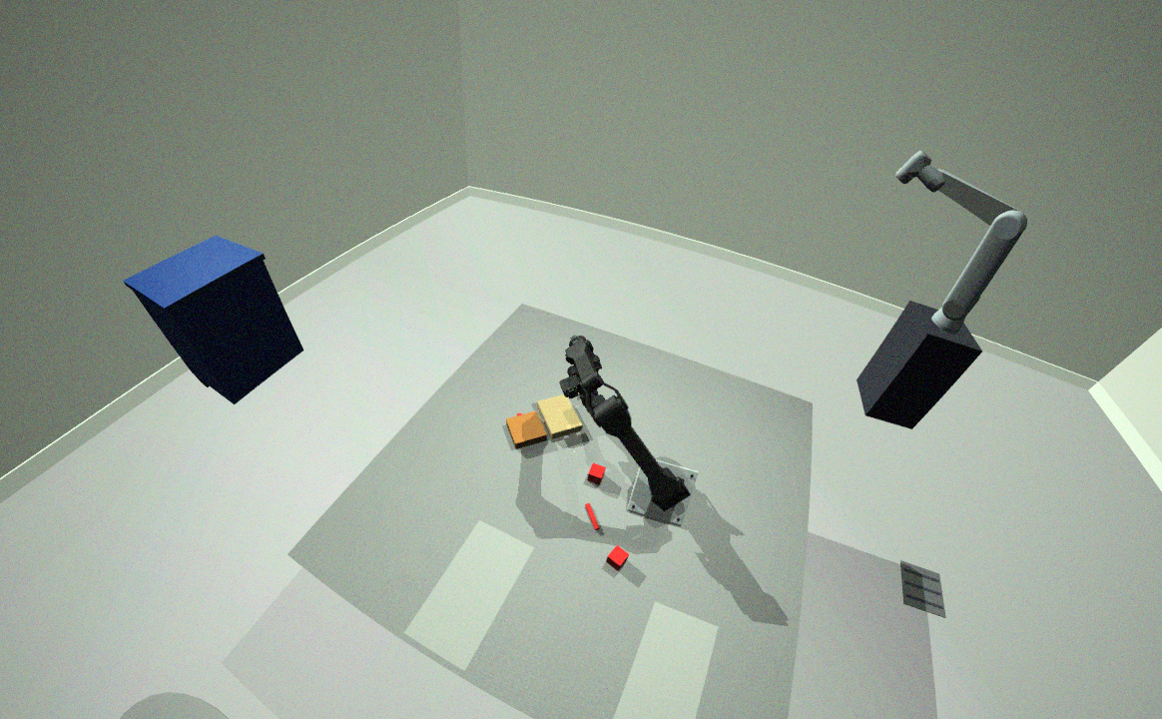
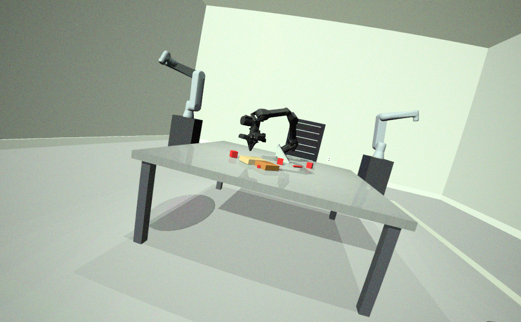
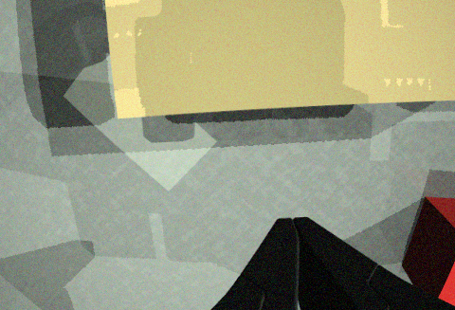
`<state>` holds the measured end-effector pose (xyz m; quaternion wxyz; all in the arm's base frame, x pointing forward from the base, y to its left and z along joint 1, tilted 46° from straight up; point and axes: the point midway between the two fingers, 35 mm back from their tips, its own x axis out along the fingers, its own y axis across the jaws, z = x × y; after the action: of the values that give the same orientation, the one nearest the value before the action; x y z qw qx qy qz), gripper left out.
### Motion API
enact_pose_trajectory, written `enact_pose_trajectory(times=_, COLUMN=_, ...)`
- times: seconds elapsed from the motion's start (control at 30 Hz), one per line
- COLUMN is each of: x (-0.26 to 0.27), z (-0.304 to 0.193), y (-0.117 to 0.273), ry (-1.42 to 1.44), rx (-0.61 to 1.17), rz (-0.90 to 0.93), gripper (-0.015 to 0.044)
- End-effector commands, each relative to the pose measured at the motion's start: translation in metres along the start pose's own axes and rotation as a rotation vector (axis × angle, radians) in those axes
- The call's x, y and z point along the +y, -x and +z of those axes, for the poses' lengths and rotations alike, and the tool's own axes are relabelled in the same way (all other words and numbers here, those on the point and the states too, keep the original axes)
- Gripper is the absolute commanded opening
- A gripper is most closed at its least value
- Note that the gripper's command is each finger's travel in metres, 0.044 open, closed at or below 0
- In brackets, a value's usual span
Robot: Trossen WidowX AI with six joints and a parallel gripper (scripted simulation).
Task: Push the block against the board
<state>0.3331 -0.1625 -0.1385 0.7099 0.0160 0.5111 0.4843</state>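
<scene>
The orange square block (image 1: 525,430) (image 2: 268,166) lies flat on the table, beside the pale yellow board (image 1: 558,415) (image 2: 248,159) (image 3: 237,54). Their facing sides are close together, with edges offset. I cannot tell if they touch along a whole side. The block is out of the wrist view. My gripper (image 2: 250,149) (image 3: 291,232) is shut and empty, above the table. In the wrist view its tips show off the board's near edge. In the top view the fingertips are hidden by the arm.
Red cubes (image 1: 597,472) (image 1: 617,556) (image 2: 233,153) (image 2: 279,161) (image 2: 309,165) and a red stick (image 1: 591,516) (image 2: 297,166) lie on the table (image 1: 406,500) (image 2: 198,160). A small red piece (image 1: 519,414) (image 2: 258,166) is beside the block. A red cube (image 3: 424,248) is right of my fingers.
</scene>
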Motion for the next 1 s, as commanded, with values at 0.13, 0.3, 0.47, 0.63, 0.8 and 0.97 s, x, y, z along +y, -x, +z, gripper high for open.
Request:
enact_pose_trajectory(times=0.13, x=0.001, z=0.001, y=-0.055, ry=0.020, rx=0.003, rz=0.006, gripper=0.0000)
enact_pose_trajectory(times=0.3, x=0.001, z=0.001, y=-0.055, ry=0.020, rx=0.003, rz=0.006, gripper=0.0000)
enact_pose_trajectory(times=0.47, x=0.000, z=0.006, y=-0.055, ry=0.020, rx=0.004, rz=0.006, gripper=0.0000)
enact_pose_trajectory(times=0.63, x=0.000, z=0.012, y=-0.055, ry=0.020, rx=0.004, rz=0.006, gripper=0.0000)
enact_pose_trajectory(times=0.8, x=0.000, z=0.018, y=-0.055, ry=0.020, rx=0.003, rz=0.005, gripper=0.0000)
enact_pose_trajectory(times=0.97, x=-0.001, z=0.025, y=-0.055, ry=0.020, rx=0.003, rz=0.005, gripper=0.0000)
